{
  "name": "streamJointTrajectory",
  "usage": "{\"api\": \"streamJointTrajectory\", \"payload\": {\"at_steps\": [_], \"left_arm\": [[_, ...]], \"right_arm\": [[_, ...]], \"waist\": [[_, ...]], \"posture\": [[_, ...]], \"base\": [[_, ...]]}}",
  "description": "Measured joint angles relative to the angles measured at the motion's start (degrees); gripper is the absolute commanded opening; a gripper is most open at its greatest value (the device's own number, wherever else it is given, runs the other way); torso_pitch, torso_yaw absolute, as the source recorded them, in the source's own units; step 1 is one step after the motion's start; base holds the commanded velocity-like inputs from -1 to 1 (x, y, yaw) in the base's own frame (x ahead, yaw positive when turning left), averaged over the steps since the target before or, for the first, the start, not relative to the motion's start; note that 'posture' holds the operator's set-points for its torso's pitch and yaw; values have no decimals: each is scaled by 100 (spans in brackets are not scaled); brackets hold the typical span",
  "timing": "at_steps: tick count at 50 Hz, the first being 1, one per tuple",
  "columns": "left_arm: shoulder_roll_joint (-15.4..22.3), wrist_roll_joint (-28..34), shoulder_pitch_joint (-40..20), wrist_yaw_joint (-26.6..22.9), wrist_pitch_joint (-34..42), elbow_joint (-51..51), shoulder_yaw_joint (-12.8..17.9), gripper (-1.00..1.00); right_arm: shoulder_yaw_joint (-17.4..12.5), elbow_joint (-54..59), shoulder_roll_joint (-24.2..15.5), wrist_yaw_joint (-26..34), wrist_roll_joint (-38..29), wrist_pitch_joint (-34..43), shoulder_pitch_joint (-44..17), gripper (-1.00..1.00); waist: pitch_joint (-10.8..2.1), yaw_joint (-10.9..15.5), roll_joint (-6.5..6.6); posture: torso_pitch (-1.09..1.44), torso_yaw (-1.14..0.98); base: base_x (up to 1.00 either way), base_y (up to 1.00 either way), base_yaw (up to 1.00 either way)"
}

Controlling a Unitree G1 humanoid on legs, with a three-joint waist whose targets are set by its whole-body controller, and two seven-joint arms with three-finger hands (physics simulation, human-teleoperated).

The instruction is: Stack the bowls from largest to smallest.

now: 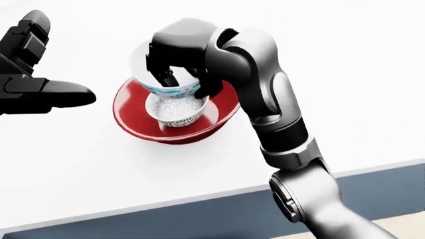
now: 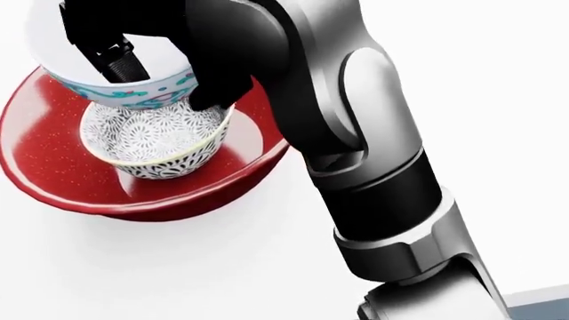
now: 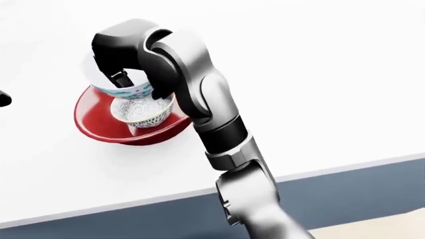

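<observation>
The big red bowl looks like glazed ceramic, glossy, with fine pale speckles and soft highlights. The smaller bowl inside it has a smooth glaze under a dense black-and-white flower print and a pale rim. The white bowl with teal marks is smooth and shiny too. The right hand looks like matt black plastic; its arm is satin grey metal with black bands. The table is plain matt white.
</observation>
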Motion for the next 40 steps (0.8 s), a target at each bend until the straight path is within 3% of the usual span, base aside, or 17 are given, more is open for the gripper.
{"api": "streamJointTrajectory", "payload": {"at_steps": [25, 28, 34, 40], "left_arm": [[95, -92, -12, 25, -11, 22, 52, 100], [55, -59, 32, 8, -30, 7, 51, 100], [-56, 53, 69, -62, -22, -2, 3, 100], [-108, 127, 41, -96, 37, -9, 1, 100]], "right_arm": [[3, 1376, 115, -793, -241, -328, 17, -100], [42, 1395, 185, -820, -273, -322, 87, -81], [86, 1650, 276, -993, -333, -376, 135, -62], [55, 1668, 273, -1162, -378, -421, 182, -54]], "waist": [[-44, -19, 43], [-46, -20, 49], [-60, -11, 51], [-90, -13, 44]], "posture": [[0, 0], [0, 0], [0, 0], [0, 0]], "base": [[0, 0, 0], [0, 0, 0], [0, 0, 0], [0, 0, 0]]}}
